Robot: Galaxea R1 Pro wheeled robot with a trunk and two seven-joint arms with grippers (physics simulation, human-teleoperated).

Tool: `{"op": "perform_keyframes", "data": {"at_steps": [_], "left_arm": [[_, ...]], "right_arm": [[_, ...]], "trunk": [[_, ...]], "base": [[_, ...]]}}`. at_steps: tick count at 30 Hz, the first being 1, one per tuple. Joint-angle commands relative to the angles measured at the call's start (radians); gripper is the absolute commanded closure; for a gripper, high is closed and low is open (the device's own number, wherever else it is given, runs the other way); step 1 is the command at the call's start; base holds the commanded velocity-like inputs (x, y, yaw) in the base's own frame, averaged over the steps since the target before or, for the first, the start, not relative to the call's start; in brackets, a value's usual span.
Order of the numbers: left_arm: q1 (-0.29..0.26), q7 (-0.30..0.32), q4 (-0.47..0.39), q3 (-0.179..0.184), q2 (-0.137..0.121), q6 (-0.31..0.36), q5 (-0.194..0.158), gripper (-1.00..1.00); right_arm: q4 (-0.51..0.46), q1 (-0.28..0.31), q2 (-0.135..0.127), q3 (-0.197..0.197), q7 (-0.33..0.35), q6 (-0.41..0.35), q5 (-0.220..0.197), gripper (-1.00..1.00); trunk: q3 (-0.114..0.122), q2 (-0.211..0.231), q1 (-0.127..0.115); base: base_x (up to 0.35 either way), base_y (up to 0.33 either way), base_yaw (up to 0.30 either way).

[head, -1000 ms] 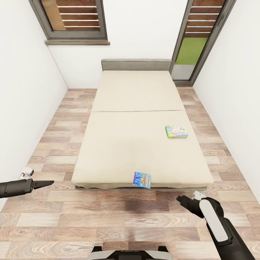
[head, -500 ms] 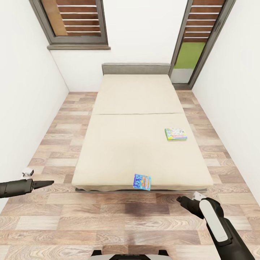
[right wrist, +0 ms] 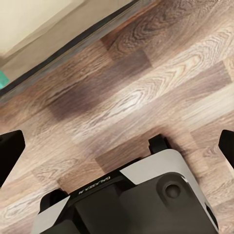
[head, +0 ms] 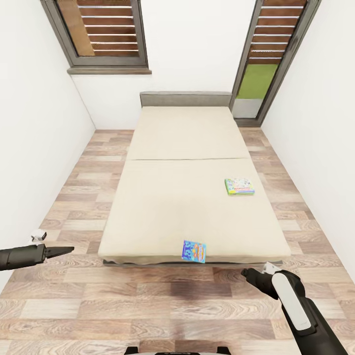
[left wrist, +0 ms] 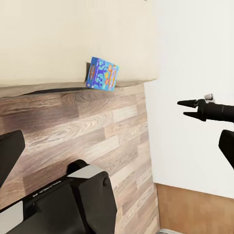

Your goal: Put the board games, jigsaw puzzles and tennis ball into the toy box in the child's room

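Starting at your left, the left gripper (head: 63, 250) hangs low over the wood floor (head: 162, 296), off the bed's near left corner. It holds nothing, and its fingers stand wide open.

Moving across, the bed (head: 148, 217) lies straight ahead with two of the board games on it. The blue board game (head: 194, 251) sits at the very foot edge, tipping over the lip, and it is the nearer target. Judging by the layout, the step in hand is the approach: roll the base closer and square to the foot edge before you extend an arm, since that box looks ready to slide off if you nudge it. Come at it from above and pinch across its short side.

Further right, the green and white board game (head: 239, 186) lies flat near the bed's right edge.

The right gripper (head: 245, 271) hovers over the floor just short of the bed's near right corner, empty, its fingers spread wide apart.

No container is visible here.
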State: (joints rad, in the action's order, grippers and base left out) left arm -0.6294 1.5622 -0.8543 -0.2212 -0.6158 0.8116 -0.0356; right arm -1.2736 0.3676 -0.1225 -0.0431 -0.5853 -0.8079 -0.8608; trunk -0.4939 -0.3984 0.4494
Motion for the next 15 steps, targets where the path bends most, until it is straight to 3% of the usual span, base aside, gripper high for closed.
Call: {"op": "perform_keyframes", "data": {"at_steps": [1,15], "left_arm": [[-0.001,0.004,0.0,0.0,0.002,0.011,0.0,-1.0],[0.0,0.004,0.0,0.0,0.008,0.011,0.0,-1.0]], "right_arm": [[-0.001,0.001,0.0,0.0,-0.01,-0.002,-0.01,-1.0],[-0.001,0.001,0.0,0.0,-0.01,-0.002,-0.01,-1.0]], "trunk": [[0.0,-0.002,0.001],[0.024,-0.002,0.001]], "base": [[0.0,0.0,0.0],[0.0,0.0,0.0]]}}
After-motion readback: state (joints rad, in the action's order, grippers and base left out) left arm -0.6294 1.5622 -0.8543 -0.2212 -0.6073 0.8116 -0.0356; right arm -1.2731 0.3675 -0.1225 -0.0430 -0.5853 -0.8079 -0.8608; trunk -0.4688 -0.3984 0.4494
